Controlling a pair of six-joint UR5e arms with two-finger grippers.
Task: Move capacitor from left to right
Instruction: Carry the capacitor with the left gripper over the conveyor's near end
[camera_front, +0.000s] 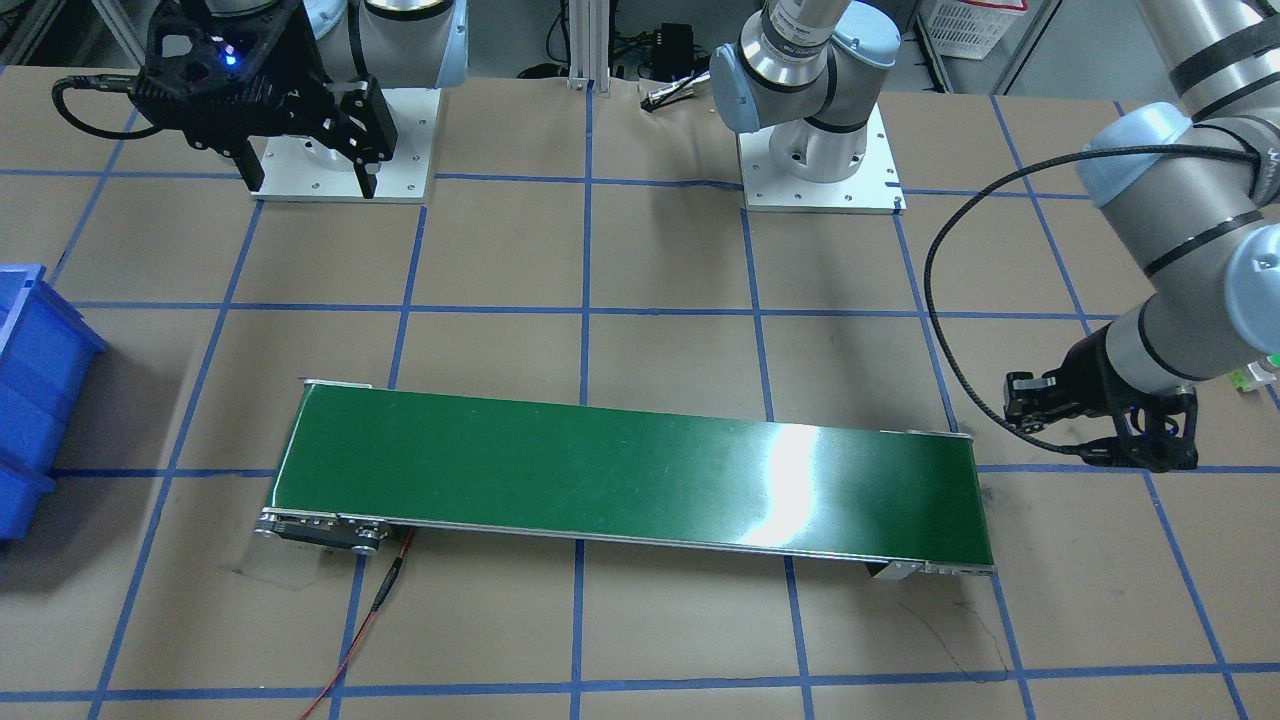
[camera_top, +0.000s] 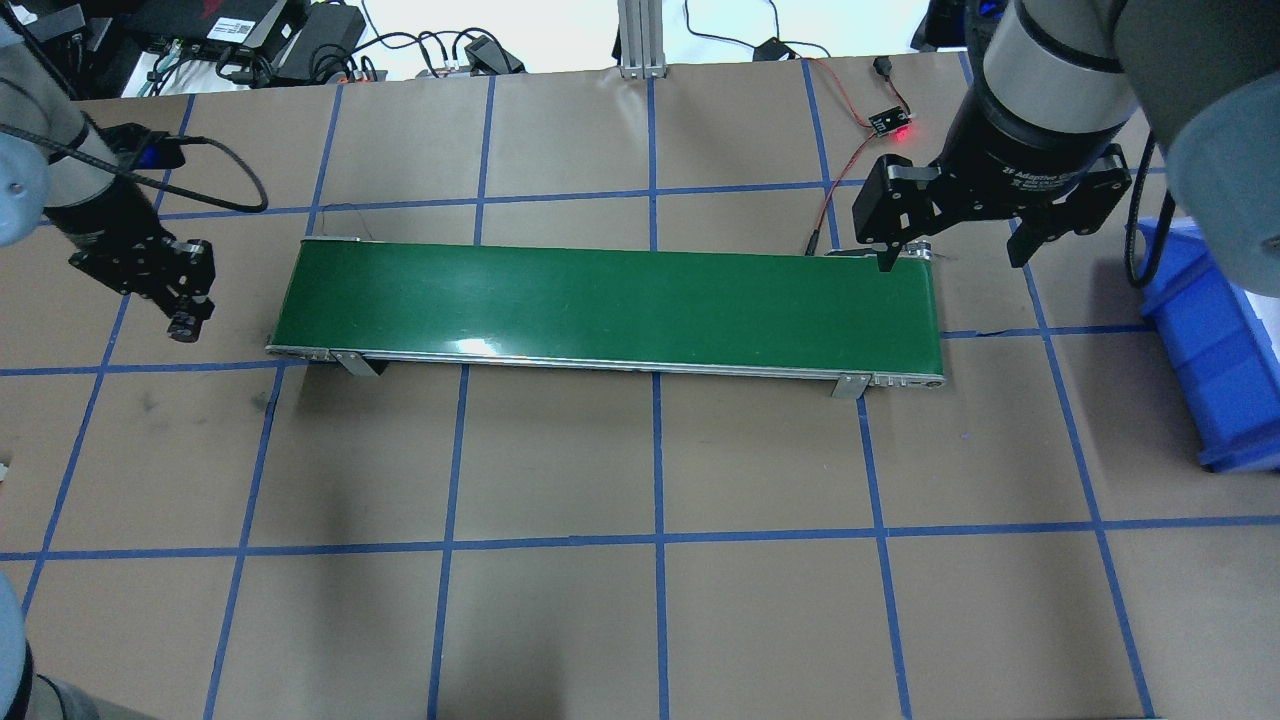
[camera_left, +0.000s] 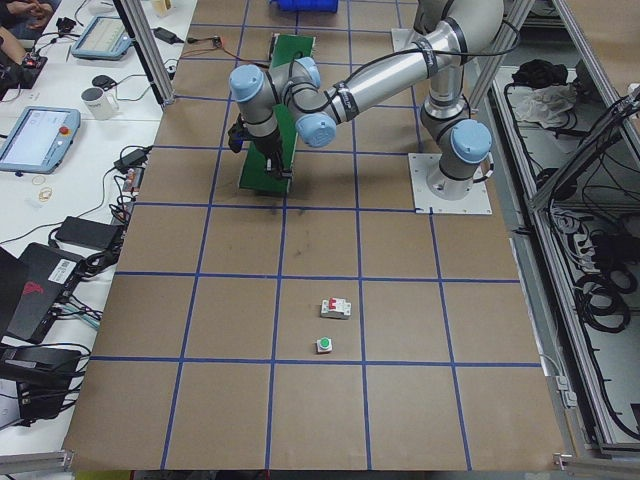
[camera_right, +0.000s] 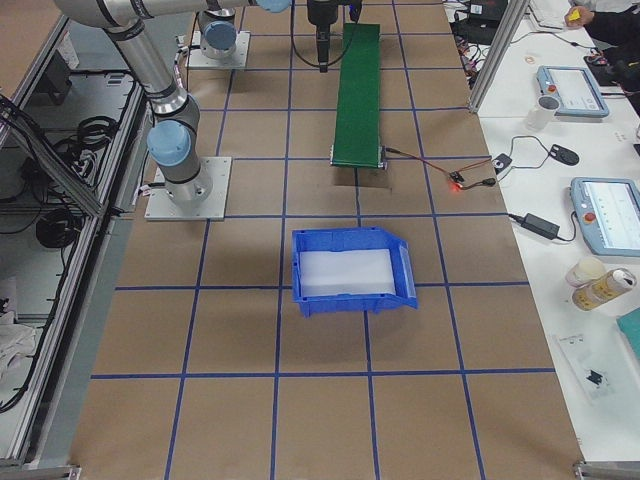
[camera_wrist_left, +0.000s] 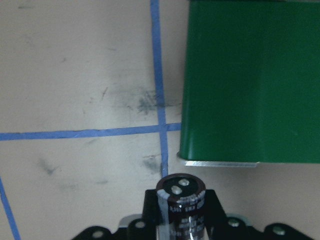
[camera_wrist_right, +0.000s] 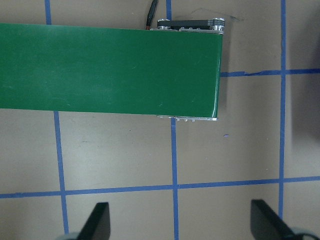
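Note:
The capacitor (camera_wrist_left: 181, 202), a black stubby cylinder with silvery markings, lies on its side between the fingers of my left gripper (camera_wrist_left: 181, 222). It shows clearly only in the left wrist view. My left gripper (camera_top: 183, 318) is shut on it and hovers over the brown table just off the left end of the green conveyor belt (camera_top: 600, 300). The belt's end (camera_wrist_left: 250, 80) lies ahead and to the right of it. My right gripper (camera_top: 950, 255) is open and empty, high above the belt's right end (camera_wrist_right: 110, 70).
A blue bin (camera_top: 1210, 340) stands on the table right of the belt. A small board with a red light (camera_top: 895, 125) and wires lies behind the belt's right end. A white breaker (camera_left: 336, 308) and a green-capped button (camera_left: 324, 345) lie far to the left.

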